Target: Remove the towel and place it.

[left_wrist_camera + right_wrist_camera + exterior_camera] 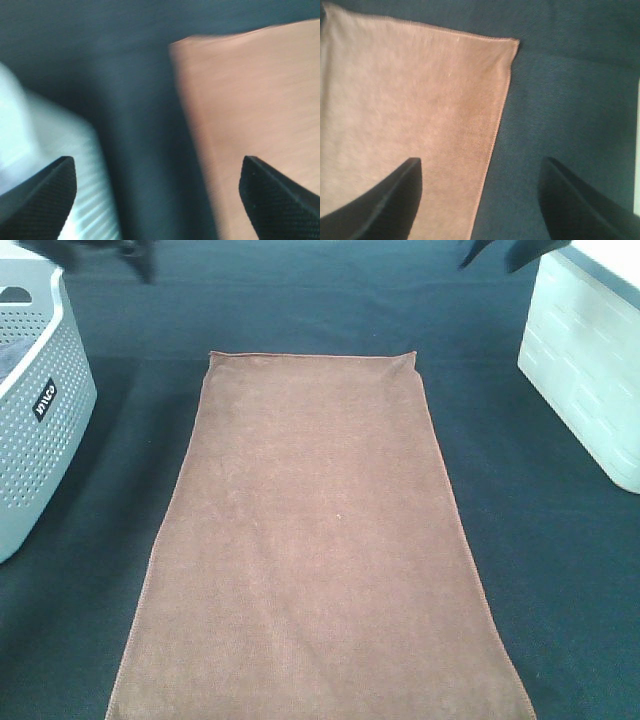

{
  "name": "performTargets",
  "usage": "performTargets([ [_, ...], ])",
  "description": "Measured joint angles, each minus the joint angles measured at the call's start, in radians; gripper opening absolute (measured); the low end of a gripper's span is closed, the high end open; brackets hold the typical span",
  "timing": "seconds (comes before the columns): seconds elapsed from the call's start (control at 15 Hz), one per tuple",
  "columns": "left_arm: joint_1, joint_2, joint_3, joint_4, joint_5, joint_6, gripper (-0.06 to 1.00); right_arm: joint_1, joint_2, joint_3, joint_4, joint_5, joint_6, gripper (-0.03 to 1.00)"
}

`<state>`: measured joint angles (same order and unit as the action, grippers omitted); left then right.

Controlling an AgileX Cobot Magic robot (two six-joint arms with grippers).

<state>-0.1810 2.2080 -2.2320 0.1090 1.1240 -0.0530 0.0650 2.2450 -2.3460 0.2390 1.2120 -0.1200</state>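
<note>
Towel [318, 540] fills the lower centre of the high frame, spread flat and square on the black counter [540, 570], its near hem running off the bottom edge. You can read that as laid out on purpose: no folds, far hem straight, both far corners exposed. Grey perforated basket [35, 430] sits at the left edge, well apart from the cloth; a white container [590, 370] sits upper right.

Left pincer [159, 190]: jaws wide apart, gripping nothing, hovering over bare counter just beside one far corner of the towel. View is blurred.

Right pincer [480, 200]: jaws also spread, empty, straddling the towel's side hem near the other far corner.

Judgement: placement looks essentially complete, with nothing left in either grasp.
</note>
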Motion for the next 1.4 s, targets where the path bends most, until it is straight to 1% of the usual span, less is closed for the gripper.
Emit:
performTargets([
  [0.07,0.003,-0.015,-0.001,0.016,0.050,0.000,0.83,-0.022,-0.034,0.023,0.010,0.000,0.002,0.64],
  [0.13,0.009,-0.023,-0.001,0.017,0.079,0.001,0.83,-0.032,-0.076,0.050,0.010,0.000,0.002,0.64],
  [0.27,0.038,-0.029,-0.001,0.005,0.086,-0.014,0.83,-0.035,-0.162,0.151,0.001,0.000,0.002,0.64],
  [0.4,0.094,-0.047,-0.001,-0.030,0.088,-0.022,0.83,-0.035,-0.257,0.285,-0.007,0.000,0.000,0.64],
  [0.53,0.157,-0.086,-0.001,-0.102,0.090,0.007,0.83,-0.035,-0.359,0.432,-0.010,-0.012,0.000,0.64],
  [0.6,0.179,-0.107,-0.001,-0.109,0.091,0.029,0.83,-0.035,-0.415,0.516,-0.011,-0.038,-0.001,0.64],
  [0.67,0.184,-0.132,0.013,-0.109,0.089,0.048,0.83,-0.035,-0.482,0.598,-0.010,-0.065,-0.001,0.64],
  [0.73,0.184,-0.170,0.055,-0.125,0.089,0.053,0.83,-0.035,-0.580,0.735,-0.007,-0.104,-0.001,0.64],
  [0.8,0.183,-0.264,0.171,-0.148,0.088,0.061,0.83,-0.035,-0.646,0.832,-0.007,-0.131,-0.001,0.64],
  [0.87,0.183,-0.264,0.171,-0.148,0.088,0.061,0.83,-0.035,-0.646,0.832,-0.007,-0.131,-0.001,0.64],
  [0.93,0.183,-0.335,0.277,-0.151,0.083,0.064,0.83,-0.035,-0.721,0.908,-0.007,-0.148,-0.001,0.64],
  [1.0,0.183,-0.503,0.477,-0.151,0.022,0.065,0.83,-0.035,-0.874,1.033,-0.007,-0.161,-0.001,0.64],
  [1.07,0.183,-0.503,0.477,-0.151,0.022,0.065,0.83,-0.035,-0.874,1.033,-0.007,-0.161,-0.001,0.64],
  [1.2,0.183,-0.674,0.678,-0.151,-0.039,0.065,0.83,-0.035,-1.008,1.119,-0.012,-0.165,-0.001,0.64],
  [1.4,0.183,-0.932,0.908,-0.151,-0.078,0.063,0.83,-0.035,-1.202,1.220,-0.017,-0.164,-0.001,0.64],
])
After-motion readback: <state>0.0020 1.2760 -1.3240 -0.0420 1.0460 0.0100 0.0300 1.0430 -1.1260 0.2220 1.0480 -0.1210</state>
